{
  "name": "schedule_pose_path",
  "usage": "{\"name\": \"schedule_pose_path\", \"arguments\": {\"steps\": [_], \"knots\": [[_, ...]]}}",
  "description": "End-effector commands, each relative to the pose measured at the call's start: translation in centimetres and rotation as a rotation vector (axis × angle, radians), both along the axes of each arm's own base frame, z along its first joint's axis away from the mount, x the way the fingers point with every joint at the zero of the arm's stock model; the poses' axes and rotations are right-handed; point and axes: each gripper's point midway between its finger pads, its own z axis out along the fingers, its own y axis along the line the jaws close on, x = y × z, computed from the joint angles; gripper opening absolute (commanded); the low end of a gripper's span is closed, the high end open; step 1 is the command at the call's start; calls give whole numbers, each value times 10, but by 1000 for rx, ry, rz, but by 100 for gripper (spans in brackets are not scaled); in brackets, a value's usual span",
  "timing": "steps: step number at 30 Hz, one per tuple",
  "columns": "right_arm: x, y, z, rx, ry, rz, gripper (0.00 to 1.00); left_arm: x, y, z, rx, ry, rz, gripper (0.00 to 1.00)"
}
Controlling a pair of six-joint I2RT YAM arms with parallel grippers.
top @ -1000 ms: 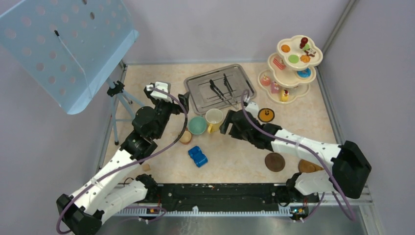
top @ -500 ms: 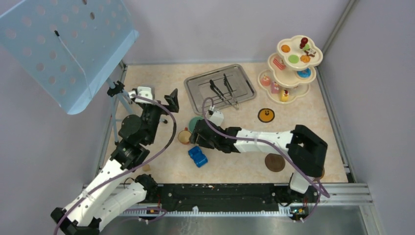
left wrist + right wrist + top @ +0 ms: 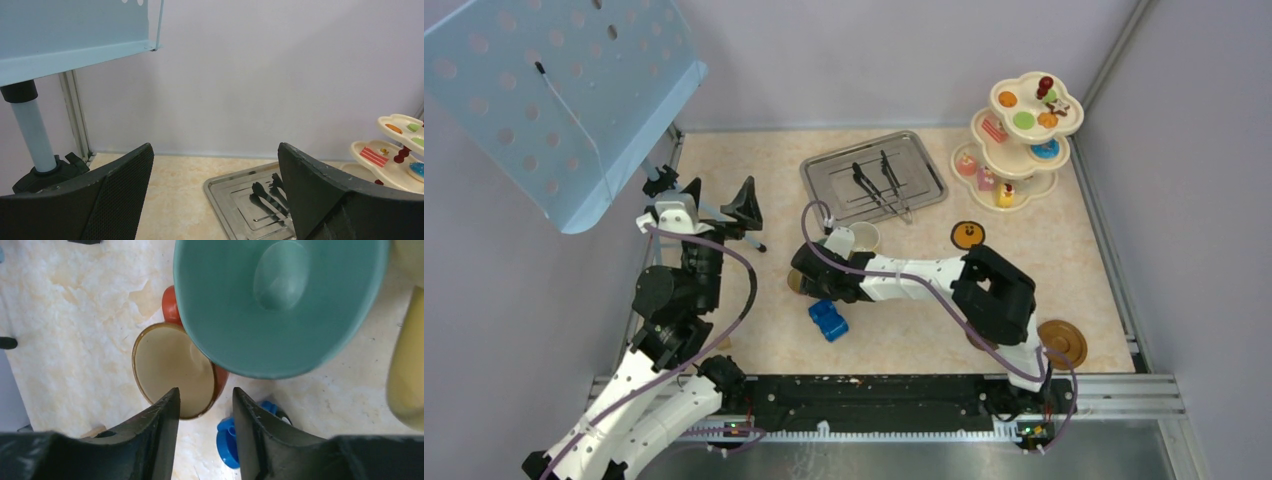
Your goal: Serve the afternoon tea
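**Marble-look table point(image 3: 754, 330), cups bunched at its middle**

The cream three-tier stand point(image 3: 1022, 84), carrying toy cakes, stands in the far right corner, near the steel tray point(image 3: 824, 185). At mid-table the yellow mug point(image 3: 407, 370), teal cup point(image 3: 280, 305) and small brown cup point(image 3: 167, 367) crowd together. The right gripper point(image 3: 204, 395) straddles the brown cup's rim with its jaws narrow; whether they pinch it is unclear. The left gripper point(image 3: 216, 147) hangs wide and empty.

The worktop point(image 3: 65, 330) is cream with beige marble veins. The teal cup point(image 3: 280, 305) is plain inside; the small brown cup point(image 3: 170, 370) is red-brown outside, cream inside. The mug point(image 3: 407, 365) is pale yellow, the toy car point(image 3: 828, 320) blue. My right claw point(image 3: 205, 400) is black; my left claw point(image 3: 215, 147) is black too, with fine mesh pattern.
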Motion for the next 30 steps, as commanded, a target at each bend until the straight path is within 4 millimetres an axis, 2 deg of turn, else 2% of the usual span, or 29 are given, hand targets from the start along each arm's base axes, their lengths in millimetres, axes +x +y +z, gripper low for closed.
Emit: {"name": "schedule_pose_path", "arguments": {"steps": [1, 6, 10, 13, 16, 18, 20, 22, 26, 28, 30], "knots": [[7, 8, 1, -40, -4, -39, 40, -2, 3, 6, -14, -28, 9, 99], [7, 12, -7, -67, 21, -40, 27, -3, 4, 6, -15, -31, 9, 99], [4, 19, 4, -41, 22, -8, 12, -3, 7, 6, -17, -34, 19, 99], [1, 27, 24, 14, 4, 44, 0, -3, 8, 6, -15, -34, 26, 99], [-2, 32, 51, 71, -30, 105, 0, -5, 11, 7, -16, -38, 32, 99], [-3, 36, 79, 131, -85, 157, 0, -6, 13, 8, -17, -42, 39, 99], [-1, 32, 108, 176, -146, 185, 0, -7, 14, 9, -19, -45, 44, 99], [5, 18, 141, 231, -202, 186, 0, -8, 14, 10, -19, -49, 43, 99], [23, -21, 180, 297, -262, 197, 0, -8, 13, 10, -13, -54, 37, 99], [39, -52, 199, 291, -323, 176, 0, -6, 11, 9, -5, -47, 35, 99], [53, -95, 211, 232, -380, 105, 0, -3, 7, 7, 4, -38, 27, 99]]}}
